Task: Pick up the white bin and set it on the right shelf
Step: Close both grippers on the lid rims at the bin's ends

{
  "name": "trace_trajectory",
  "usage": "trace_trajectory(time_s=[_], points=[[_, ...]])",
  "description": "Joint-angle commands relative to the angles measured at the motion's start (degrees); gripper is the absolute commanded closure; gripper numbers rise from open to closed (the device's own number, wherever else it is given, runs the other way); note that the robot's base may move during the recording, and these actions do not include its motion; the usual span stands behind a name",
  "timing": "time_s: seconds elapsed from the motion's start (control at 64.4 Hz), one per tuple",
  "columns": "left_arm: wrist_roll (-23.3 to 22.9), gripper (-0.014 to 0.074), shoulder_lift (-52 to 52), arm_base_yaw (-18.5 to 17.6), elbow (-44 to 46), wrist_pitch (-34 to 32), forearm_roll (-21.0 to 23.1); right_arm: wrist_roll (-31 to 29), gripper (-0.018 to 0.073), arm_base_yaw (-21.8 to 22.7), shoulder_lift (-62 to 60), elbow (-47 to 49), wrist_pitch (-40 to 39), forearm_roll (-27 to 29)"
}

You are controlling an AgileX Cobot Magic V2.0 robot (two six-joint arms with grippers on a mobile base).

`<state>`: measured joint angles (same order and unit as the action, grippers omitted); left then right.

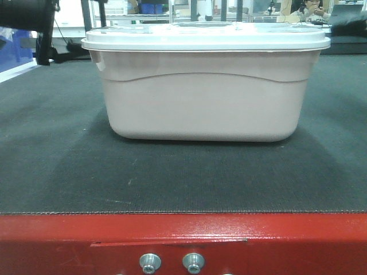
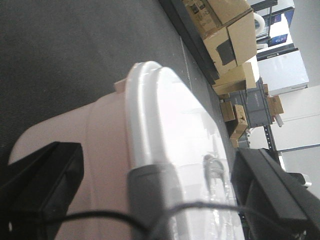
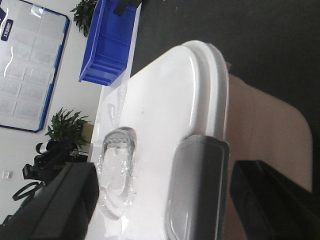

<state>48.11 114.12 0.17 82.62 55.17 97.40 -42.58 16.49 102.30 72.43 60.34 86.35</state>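
The white bin (image 1: 206, 97), pale pinkish with a flat white lid, stands upright on the dark mat of the red-framed table. My left gripper (image 2: 155, 200) is open. Its black fingers (image 2: 45, 185) straddle the lid rim and a grey latch (image 2: 150, 195) at one end of the bin (image 2: 105, 145). My right gripper (image 3: 165, 205) is open at the other end. Its fingers (image 3: 60, 205) straddle the lid edge (image 3: 165, 105) and the grey latch (image 3: 197, 190). I cannot tell whether either gripper touches the bin. The right shelf is out of view.
The red table front rail (image 1: 183, 235) with two bolts lies close below. A blue bin (image 3: 110, 45) stands beyond the mat. Cardboard boxes (image 2: 225, 30) are stacked past the table's edge. A dark arm part (image 1: 28, 14) is at top left.
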Motion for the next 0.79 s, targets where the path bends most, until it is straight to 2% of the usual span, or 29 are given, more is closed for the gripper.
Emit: trace_trajectory(time_s=[0.0, 0.186, 0.559, 0.777], points=[[0.7, 0.0104, -2.5, -0.6, 1.9, 2.9, 3.8, -1.9, -0.0075, -1.7, -1.3, 1.7, 1.5, 4.5], [0.7, 0.0104, -1.5, -1.0, 1.9, 4.2, 3.5, -2.8, -0.0075, -4.5, 1.1, 1.7, 1.0, 5.9], [0.6, 0.0104, -1.5, -1.1, 1.9, 5.1, 0.6, -3.3, -0.0075, -4.9, 2.1, 1.7, 1.1, 7.6], [0.6, 0.0104, -1.5, -1.1, 1.9, 7.5, 0.6, -3.3, -0.0074, -4.9, 2.1, 1.7, 2.8, 8.9]])
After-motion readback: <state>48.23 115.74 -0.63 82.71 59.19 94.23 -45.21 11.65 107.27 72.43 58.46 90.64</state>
